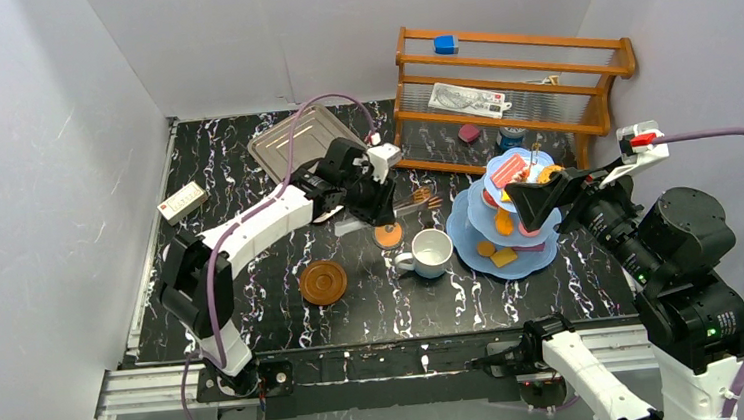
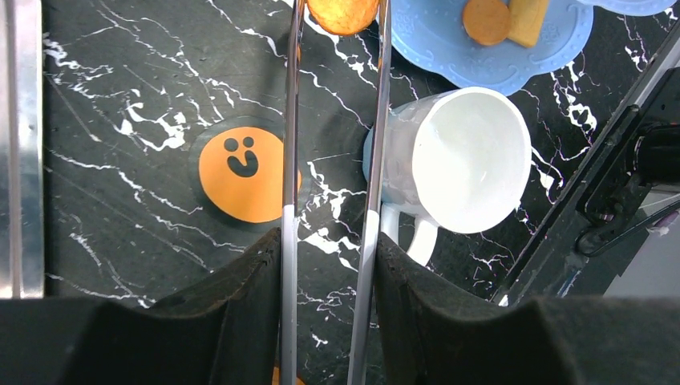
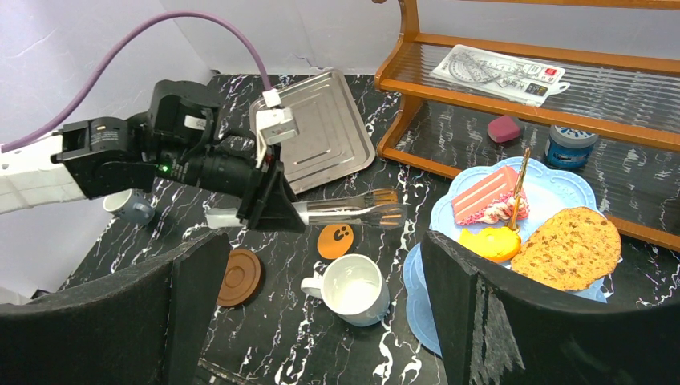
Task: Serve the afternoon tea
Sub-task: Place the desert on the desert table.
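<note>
Left gripper (image 1: 379, 201) is pinching its fingers (image 2: 240, 321) narrow around the handle end of the metal tongs (image 1: 418, 202). The two tong arms are pointing out over the black marble tabletop (image 1: 256, 314) toward the light-blue three-tier stand (image 1: 465, 235).

In the left wrist view, the orange smiley cookie (image 2: 240, 175) is lying flat on the tabletop. One tong arm is crossing over its right edge, so it isn't sitting between the arms. Can't tell if the metal is actually touching it.

The white mug (image 1: 432, 252) is standing upright just beside the cookie, right up against the stand's bottom tier. The round brown saucer (image 1: 323, 282) is sitting apart, nearer the arm bases. A grey mug (image 3: 132, 207) is peeking out behind the left arm.

Right gripper (image 1: 540, 197) is hovering at the stand's upper tiers with its fingers (image 3: 192, 317) spread wide, gripping nothing. Up there a pink cake slice (image 3: 485, 196) and a big chocolate-chip cookie (image 3: 571, 249) are sitting. The silver tray (image 1: 297, 141) is lying at the back.
</note>
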`<state>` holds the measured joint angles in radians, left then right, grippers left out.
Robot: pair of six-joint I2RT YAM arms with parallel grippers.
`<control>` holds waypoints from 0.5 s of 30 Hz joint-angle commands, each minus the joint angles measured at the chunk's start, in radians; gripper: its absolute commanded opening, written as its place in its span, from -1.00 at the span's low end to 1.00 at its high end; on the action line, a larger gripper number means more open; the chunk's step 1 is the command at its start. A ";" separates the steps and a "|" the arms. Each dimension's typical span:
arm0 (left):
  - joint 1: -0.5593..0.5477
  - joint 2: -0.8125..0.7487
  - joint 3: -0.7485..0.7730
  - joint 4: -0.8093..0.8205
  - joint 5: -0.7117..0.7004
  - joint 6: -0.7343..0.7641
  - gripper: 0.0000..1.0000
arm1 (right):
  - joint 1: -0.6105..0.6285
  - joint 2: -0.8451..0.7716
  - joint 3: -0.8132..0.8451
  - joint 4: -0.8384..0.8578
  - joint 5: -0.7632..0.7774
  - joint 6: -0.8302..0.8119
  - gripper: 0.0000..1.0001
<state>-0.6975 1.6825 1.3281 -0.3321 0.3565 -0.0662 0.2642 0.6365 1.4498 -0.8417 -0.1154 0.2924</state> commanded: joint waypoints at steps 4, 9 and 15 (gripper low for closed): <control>-0.042 0.050 0.072 0.015 0.036 -0.005 -0.40 | 0.003 -0.004 0.011 0.058 0.000 -0.002 0.97; -0.059 0.081 0.098 0.018 0.033 -0.003 -0.40 | 0.004 -0.008 0.005 0.060 0.002 -0.004 0.97; -0.076 0.105 0.124 0.018 0.039 -0.006 -0.40 | 0.004 -0.008 0.001 0.062 0.001 -0.006 0.97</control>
<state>-0.7605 1.7962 1.3968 -0.3298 0.3607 -0.0685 0.2642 0.6365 1.4494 -0.8379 -0.1150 0.2924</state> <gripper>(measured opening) 0.388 0.985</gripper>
